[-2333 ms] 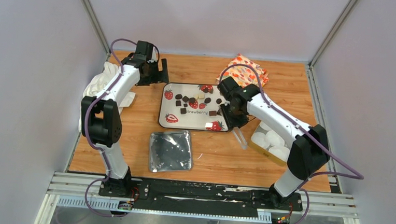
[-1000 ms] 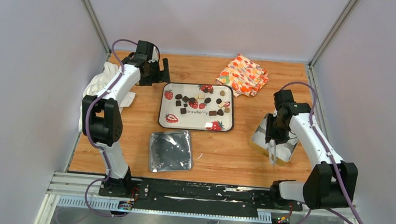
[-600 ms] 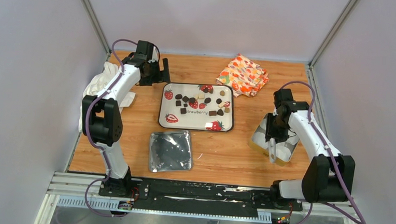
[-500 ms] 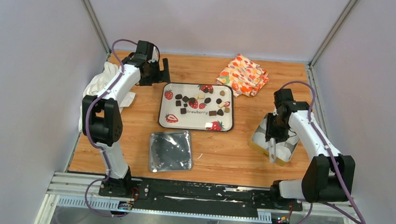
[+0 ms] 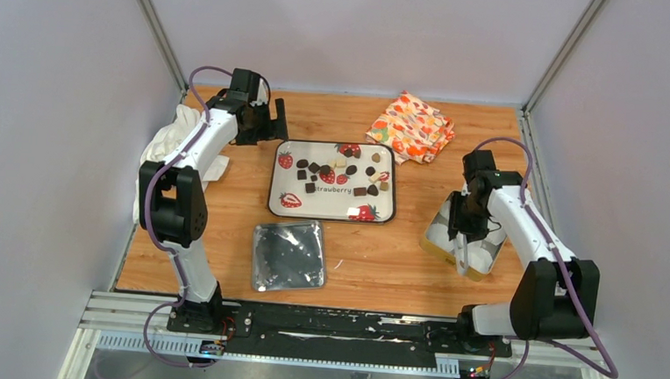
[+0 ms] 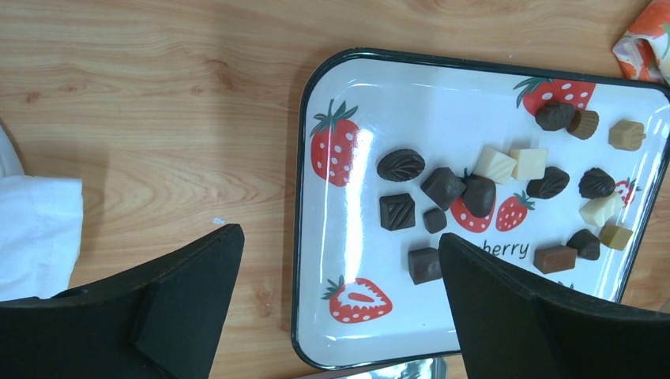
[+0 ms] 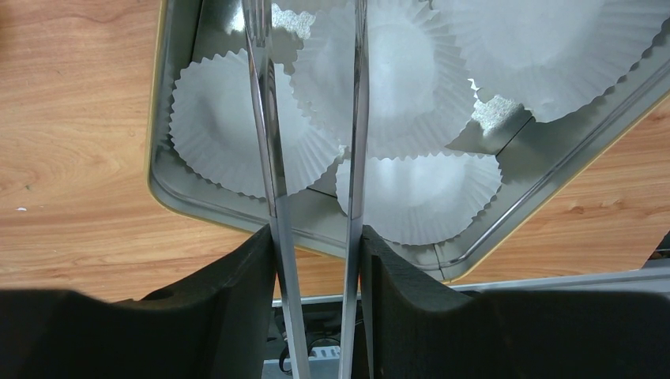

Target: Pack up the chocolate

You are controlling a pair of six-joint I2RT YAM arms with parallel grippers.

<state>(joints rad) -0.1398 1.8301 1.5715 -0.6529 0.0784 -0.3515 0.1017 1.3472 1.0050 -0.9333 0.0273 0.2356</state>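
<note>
You've got the chocolate (image 6: 442,187) sitting loose on the strawberry tray (image 6: 427,103) in a scattered cluster. It's mostly dark brown squares and ridged rounds, with a few cream and tan cubes mixed in.

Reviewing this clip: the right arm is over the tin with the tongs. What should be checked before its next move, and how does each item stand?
1. Right gripper clamped on the tongs: ok.
2. Tongs above the tin, over the paper cups: ok.
3. A piece held between the tong tips: cannot tell; the tips run off the top of the wrist view.
4. Visible paper cups free to take a piece: ok, none holds one.
5. Left gripper open, empty, touching nothing: ok.
6. Chocolates packed: not ok, they lie on the strawberry tray.
</note>
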